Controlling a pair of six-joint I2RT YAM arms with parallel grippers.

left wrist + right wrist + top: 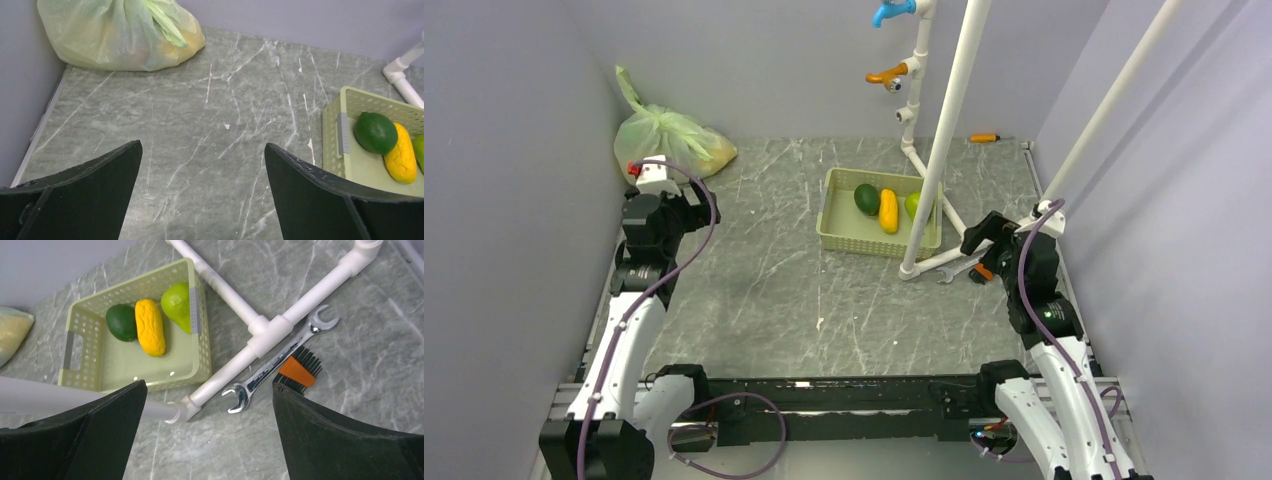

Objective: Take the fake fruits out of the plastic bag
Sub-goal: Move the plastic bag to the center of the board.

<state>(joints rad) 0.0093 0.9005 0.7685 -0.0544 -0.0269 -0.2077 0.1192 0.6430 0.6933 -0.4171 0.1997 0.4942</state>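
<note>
The thin, crinkly pale-green plastic bag (667, 138) lies bunched at the top in the far left corner of the grey marbled bench (764, 280), something yellowish showing dimly through it. The left hand (202, 145) hangs near it, fingers spread wide and empty. The right hand (209, 385), likewise spread and empty, hovers over a white pipe frame (280, 325) beside the beige slotted tray (80, 320) holding a yellow oblong fake fruit (150, 327).

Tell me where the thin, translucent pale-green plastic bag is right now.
In the top view, the pale-green plastic bag lies in the far-left corner of the table, just beyond the left gripper and left of the beige slotted tray.
</note>
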